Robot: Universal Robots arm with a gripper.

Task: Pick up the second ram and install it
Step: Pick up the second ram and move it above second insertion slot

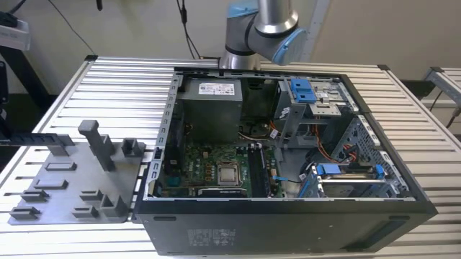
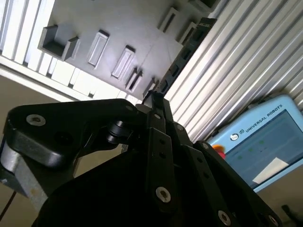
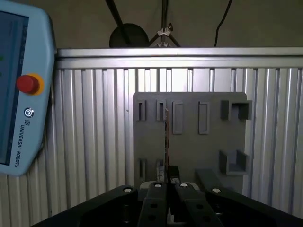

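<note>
Fingers (image 3: 155, 201) of the gripper (image 3: 168, 183) were pressed close together, and we saw a thin stick pinched between them. That stick was the second ram (image 3: 166, 142). In the first wrist view we saw it from its thin edge, so it looked like a skinny brown line reaching out from the fingertips. It was up in the air over the grey tray (image 3: 189, 142) and did not touch it. The tray lay well below, on a table (image 3: 94, 132) made of long metal slats. We saw little slots and small boxes on the tray. A pale blue control tablet (image 3: 19, 85) with a red button (image 3: 27, 83) was off to one side of the tray.

In the second wrist view we looked along the black gripper (image 2: 152, 100) from behind. Its fingers (image 2: 158, 142) met at the tip. The tray (image 2: 118, 23) and the tablet (image 2: 265, 137) were behind it.

In the exterior view we saw the robot arm (image 1: 263, 27) at the far side of the table (image 1: 108, 86). A big black computer case (image 1: 288, 226) lay open on the table. Inside it we saw a green board (image 1: 216, 167) and some blue clips (image 1: 303, 89). The grey tray (image 1: 79, 178) lay just beside the case, on the exterior view's left.
</note>
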